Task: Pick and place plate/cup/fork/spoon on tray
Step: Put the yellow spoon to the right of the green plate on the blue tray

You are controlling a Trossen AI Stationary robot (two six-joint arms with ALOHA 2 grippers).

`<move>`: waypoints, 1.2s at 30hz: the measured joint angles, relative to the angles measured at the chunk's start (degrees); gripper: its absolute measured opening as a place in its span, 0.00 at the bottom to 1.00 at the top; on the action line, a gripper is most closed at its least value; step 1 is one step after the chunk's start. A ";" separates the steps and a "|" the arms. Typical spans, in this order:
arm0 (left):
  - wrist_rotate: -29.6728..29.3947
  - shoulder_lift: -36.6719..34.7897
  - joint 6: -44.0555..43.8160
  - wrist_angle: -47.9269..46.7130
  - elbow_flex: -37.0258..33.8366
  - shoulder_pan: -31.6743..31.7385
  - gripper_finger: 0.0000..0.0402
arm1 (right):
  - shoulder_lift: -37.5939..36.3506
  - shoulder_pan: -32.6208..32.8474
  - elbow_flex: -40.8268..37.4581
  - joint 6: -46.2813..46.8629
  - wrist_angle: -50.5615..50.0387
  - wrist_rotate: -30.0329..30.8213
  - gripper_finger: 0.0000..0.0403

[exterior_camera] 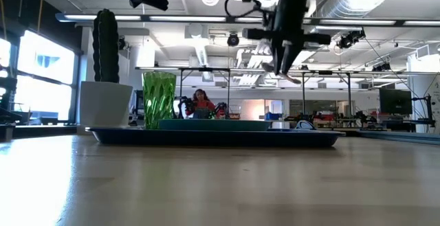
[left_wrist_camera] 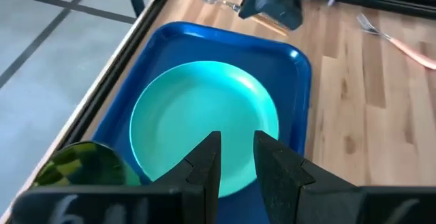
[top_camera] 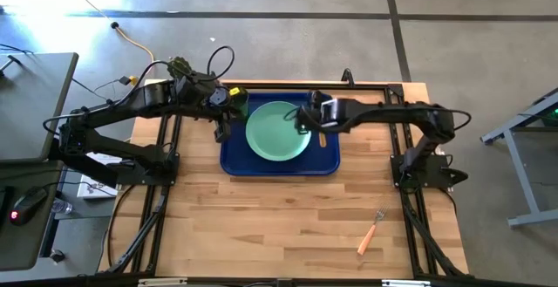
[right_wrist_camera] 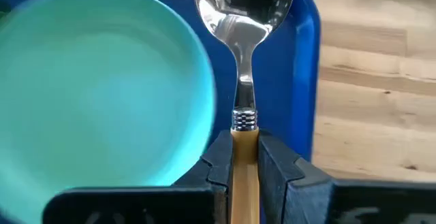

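Observation:
The dark blue tray (top_camera: 327, 160) lies at the table's far middle. The mint-green plate (top_camera: 277, 131) lies flat in it. The green cup (top_camera: 237, 102) stands upright in the tray's far left corner and shows in the low view (exterior_camera: 159, 99). My right gripper (top_camera: 307, 119) is shut on the spoon (right_wrist_camera: 242, 20) above the tray's right strip, beside the plate. My left gripper (left_wrist_camera: 237, 159) hovers over the tray's left side near the cup, empty, its fingers a narrow gap apart. The fork (top_camera: 371, 232) lies flat on the table at the near right. My right gripper pinches the spoon's tan-orange handle (right_wrist_camera: 244, 149) between its two fingers, just behind the ribbed silver collar. The fingers come from above. The silver bowl (right_wrist_camera: 242, 6) sticks out toward the table's far edge. The spoon is lifted clear of the tray.
A green cactus in a white pot (exterior_camera: 104, 102) stands behind the tray's far left corner. Bare wood lies in front of the tray and to its right (top_camera: 261, 226). Black frame rails (top_camera: 410, 191) run along both sides of the table.

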 joint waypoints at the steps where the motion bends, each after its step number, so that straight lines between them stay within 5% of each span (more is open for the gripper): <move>1: -0.22 0.00 0.04 0.00 0.00 0.13 0.19 | 0.48 -1.04 -0.01 -0.88 -0.12 -1.00 0.06; 13: -0.35 0.00 0.17 -0.35 0.00 3.37 0.19 | 6.22 -8.39 -0.36 -7.33 1.27 -9.80 0.06; 24: -0.55 0.00 0.61 -0.66 0.00 5.34 0.19 | 6.33 -11.45 -12.65 -5.63 17.18 -18.45 0.06; 36: -1.35 0.00 2.10 -0.68 0.00 7.17 0.19 | 6.41 -9.43 -14.17 0.53 19.47 -19.30 0.06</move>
